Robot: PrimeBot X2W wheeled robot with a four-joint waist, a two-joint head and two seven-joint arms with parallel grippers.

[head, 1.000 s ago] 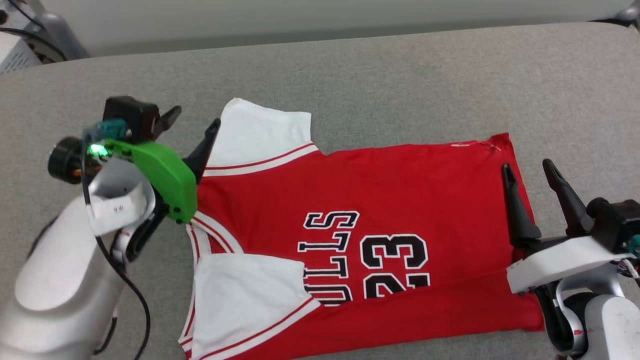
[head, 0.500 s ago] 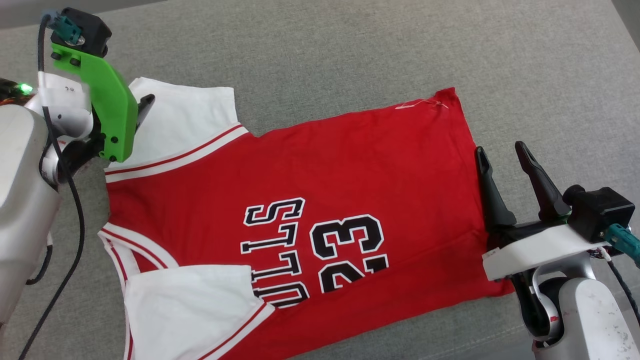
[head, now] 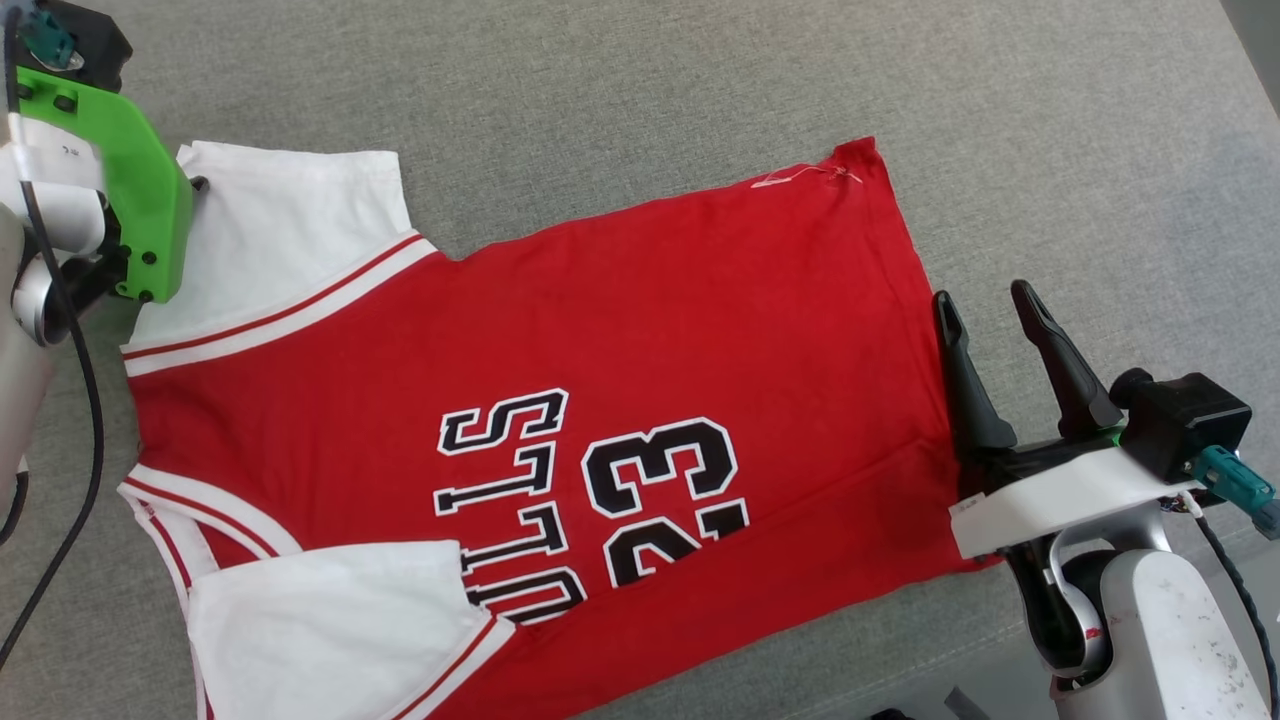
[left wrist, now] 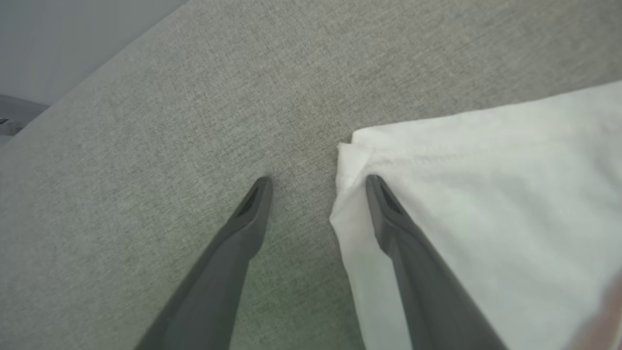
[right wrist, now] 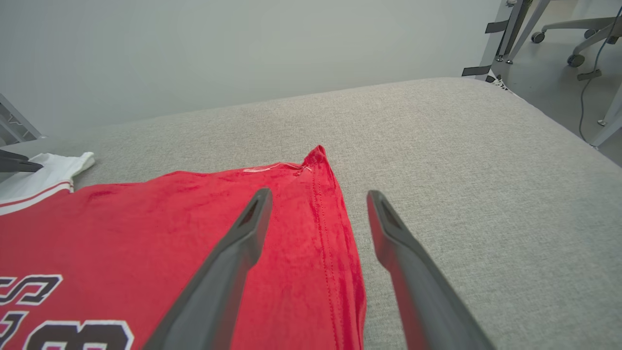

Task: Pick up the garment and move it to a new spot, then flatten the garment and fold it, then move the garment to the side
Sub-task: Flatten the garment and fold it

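**Jersey spread face-up, both hands released at its ends**

The garment (head: 620, 320) lies flat on the grey cloth-covered counter (head: 650, 90), front upward. It is a red jersey with white short sleeves and red-and-white striped trim. The black, white-outlined lettering (head: 590, 490) reads "BULLS 23" and runs sideways in the head view. Measured from that lettering, the collar end lies toward the robot's left and the hem (head: 905, 290) toward its right. The far sleeve (head: 290, 220) is spread out beyond the lettering. The near sleeve (head: 330, 620) is folded onto the chest and covers the lettering's first letter. A shallow crease crosses the red cloth between the lettering and the hem. A bit of pale stitching shows at the far hem corner.

The left hand (left wrist: 316, 182) is at the far sleeve's outer corner, its green bracket (head: 130, 190) beside that sleeve. Its fingers are spread: one is over bare counter, the other over the white corner. The sleeve's edge is between them, not yet gripped, and whether the tip touches the cloth I cannot tell.

The right hand (head: 983, 297) straddles the hem edge, fingers wide apart. One finger is over red cloth, the other over bare counter, and it holds nothing.
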